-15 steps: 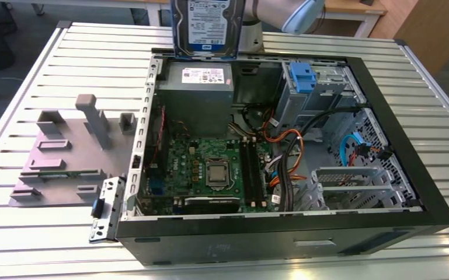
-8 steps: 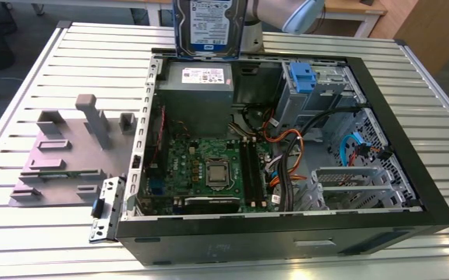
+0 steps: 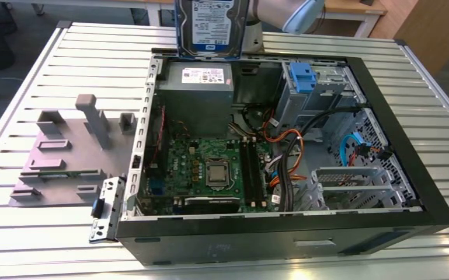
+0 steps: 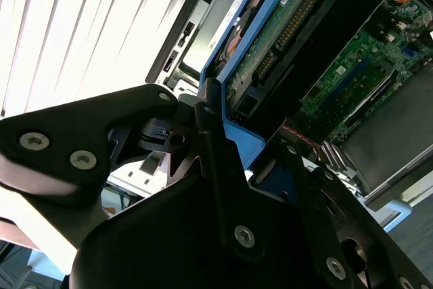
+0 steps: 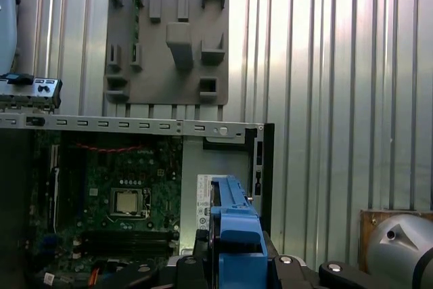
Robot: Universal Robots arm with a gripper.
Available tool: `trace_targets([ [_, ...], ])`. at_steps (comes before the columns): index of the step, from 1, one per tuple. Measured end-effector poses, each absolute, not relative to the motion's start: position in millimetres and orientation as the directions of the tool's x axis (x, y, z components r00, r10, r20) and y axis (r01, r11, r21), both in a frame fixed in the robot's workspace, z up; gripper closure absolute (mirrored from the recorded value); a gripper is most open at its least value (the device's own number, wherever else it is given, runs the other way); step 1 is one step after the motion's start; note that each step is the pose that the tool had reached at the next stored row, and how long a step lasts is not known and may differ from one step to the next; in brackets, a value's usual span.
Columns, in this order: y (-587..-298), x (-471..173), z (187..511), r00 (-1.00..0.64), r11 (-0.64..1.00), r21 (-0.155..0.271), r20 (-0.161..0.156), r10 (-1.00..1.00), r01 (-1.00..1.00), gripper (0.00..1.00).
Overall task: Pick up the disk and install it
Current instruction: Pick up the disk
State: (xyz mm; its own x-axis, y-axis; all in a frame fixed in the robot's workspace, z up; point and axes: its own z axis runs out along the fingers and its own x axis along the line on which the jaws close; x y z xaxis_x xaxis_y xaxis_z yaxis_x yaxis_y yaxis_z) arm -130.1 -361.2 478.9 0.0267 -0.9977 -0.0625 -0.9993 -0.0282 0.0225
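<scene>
- Clearly, the disk (image 3: 211, 26) is a flat silver-metal drive with a white-and-blue label, set in a blue plastic carrier frame.
- It stands upright in the air, off the worktop (image 3: 68, 64), above the far rim of the open computer case (image 3: 411, 192) in the exterior view.
- In the second wrist view its underside (image 4: 284, 28) shows a green circuit board and a row of connector pins inside the blue frame.
- Directly below it in the case sits the grey power-supply box (image 3: 197, 90) with a white sticker.
- Toward the exterior view's right of that box is a metal drive cage (image 3: 322, 96) with a small blue clip (image 3: 300, 77) on it.
- Orange and black cables (image 3: 286, 149) run between the cage and the green motherboard (image 3: 208, 169).
- A grey moulded fixture plate (image 3: 68, 151) lies on the slatted worktop beside the case, on the exterior view's left.
- The pincer (image 4: 247, 157) is clamped on the disk's blue frame, with black fingers (image 4: 216, 160) pressed against the plastic on either side.
- The drive body reaches out beyond the pincer toward the case.
- The grey arm (image 3: 298, 14) sits just behind the disk.
</scene>
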Motion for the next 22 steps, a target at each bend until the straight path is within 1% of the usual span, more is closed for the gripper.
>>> trace_targets([
  [22, -361.2, -122.9, 478.9, 0.027, -0.028, 0.022, -0.063, -0.998, -0.999, 0.63],
])
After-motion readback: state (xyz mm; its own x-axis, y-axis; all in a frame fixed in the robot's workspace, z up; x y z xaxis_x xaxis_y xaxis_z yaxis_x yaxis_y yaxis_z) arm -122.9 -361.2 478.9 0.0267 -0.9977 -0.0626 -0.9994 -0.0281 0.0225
